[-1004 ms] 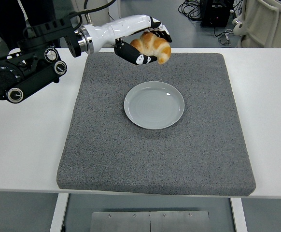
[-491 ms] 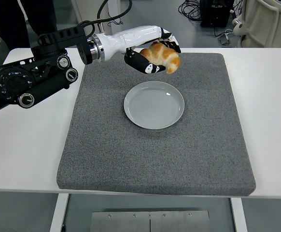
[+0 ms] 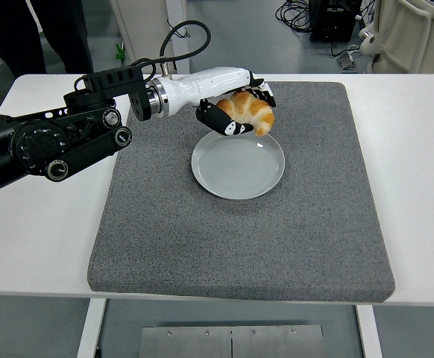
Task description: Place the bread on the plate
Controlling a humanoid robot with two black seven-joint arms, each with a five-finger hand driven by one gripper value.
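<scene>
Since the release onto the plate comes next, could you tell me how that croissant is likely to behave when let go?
The croissant looks puffy and flaky, so it is probably light and easily crushed. Its curved, rounded shape suggests it may rock or roll a little on the smooth plate. Held in the left hand near the plate's far rim, it might land off-centre.

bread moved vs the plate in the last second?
Yes. The bread, held in the left hand, has come toward the near edge and slightly right; it now overlaps the far rim of the plate, where earlier it was clear beyond it.
</scene>
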